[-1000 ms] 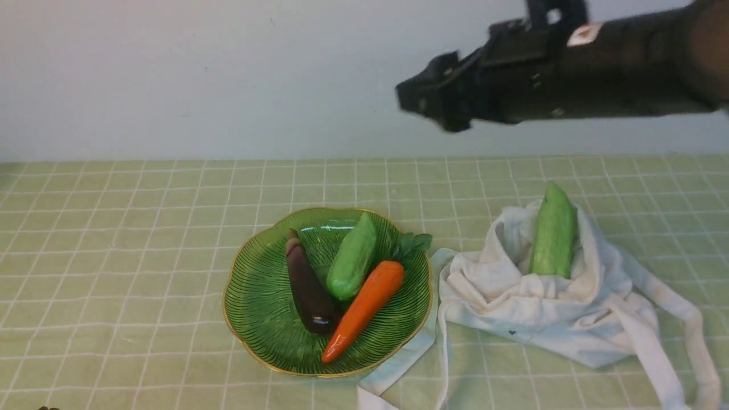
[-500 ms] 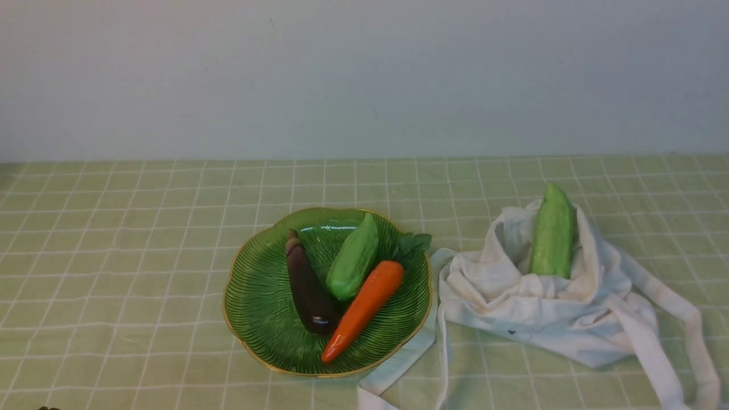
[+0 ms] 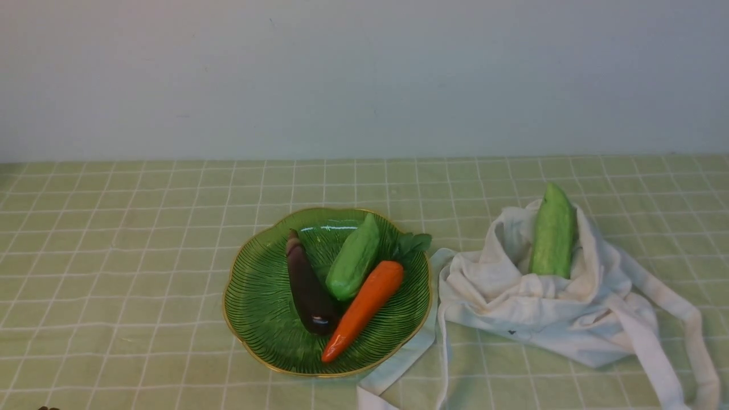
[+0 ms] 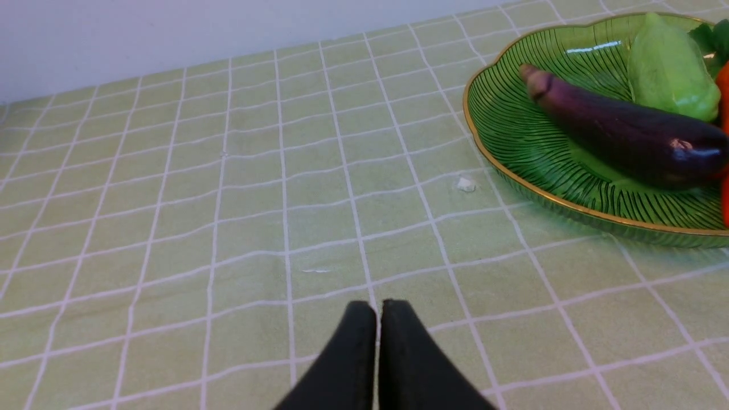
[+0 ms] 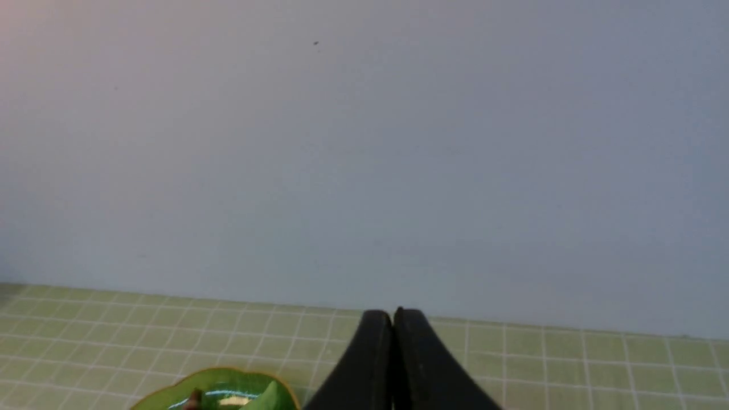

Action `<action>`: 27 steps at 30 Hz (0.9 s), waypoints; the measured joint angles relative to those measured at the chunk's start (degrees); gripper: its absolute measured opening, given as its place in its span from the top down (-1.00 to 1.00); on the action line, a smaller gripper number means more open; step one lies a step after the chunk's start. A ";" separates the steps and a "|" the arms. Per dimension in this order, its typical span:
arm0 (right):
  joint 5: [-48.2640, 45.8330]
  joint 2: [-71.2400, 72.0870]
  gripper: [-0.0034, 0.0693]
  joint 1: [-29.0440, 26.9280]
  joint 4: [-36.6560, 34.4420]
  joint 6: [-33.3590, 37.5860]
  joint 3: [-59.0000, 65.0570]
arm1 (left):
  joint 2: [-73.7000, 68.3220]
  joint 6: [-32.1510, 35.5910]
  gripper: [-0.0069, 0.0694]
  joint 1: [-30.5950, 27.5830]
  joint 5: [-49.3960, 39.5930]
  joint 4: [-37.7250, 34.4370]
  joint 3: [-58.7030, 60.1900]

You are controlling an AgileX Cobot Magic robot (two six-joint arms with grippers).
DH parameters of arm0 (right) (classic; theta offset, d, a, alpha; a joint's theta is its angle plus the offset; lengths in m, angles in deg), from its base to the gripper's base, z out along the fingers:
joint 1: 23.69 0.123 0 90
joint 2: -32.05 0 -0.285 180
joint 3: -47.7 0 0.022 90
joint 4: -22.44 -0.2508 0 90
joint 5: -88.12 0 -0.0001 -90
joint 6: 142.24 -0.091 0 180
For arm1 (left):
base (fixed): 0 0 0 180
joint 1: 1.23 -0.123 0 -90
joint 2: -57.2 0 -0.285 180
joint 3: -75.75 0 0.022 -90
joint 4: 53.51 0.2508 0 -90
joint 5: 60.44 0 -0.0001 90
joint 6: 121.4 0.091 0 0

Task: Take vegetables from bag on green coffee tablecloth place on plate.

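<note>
Vegetables (image 3: 353,259), front view: one pale gourd lies on plate (image 3: 256,302) btw eggplant (image 3: 307,290) and carrot (image 3: 364,307). 2nd gourd (image 3: 552,233) leans in mouth of bag (image 3: 547,319), lower end hidden by cloth folds. Bag sits just beside plate on tablecloth (image 3: 114,256). Judgement: task mostly done, 1 gourd left to move; can't tell if more lie deeper in bag. No arm in this view.

Left wrist view: left gripper (image 4: 379,319) fingertips pressed together, nothing held, over tablecloth near plate. Plate cut off at frame edge, bag not seen.

Right wrist view: right gripper (image 5: 393,327) tips together, empty, pointed at wall (image 5: 364,142). Only a sliver of plate shows, bag out of frame.
</note>
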 joint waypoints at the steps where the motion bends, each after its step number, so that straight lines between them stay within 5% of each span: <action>1: -0.61 0.05 0.94 0.00 -0.52 0.00 0.07 | 0.00 0.00 0.83 0.00 0.00 0.00 0.00; 7: -1.11 0.05 0.94 0.00 -0.99 1.09 0.31 | 0.00 0.00 0.83 0.00 0.00 0.00 0.00; 16: 0.16 -0.31 0.94 0.00 -1.70 13.32 0.37 | 0.00 0.00 0.83 0.00 0.00 0.00 0.00; 27: 19.87 8.10 0.94 -1.46 -2.95 17.70 13.03 | 0.00 0.00 0.83 0.00 0.00 0.00 0.00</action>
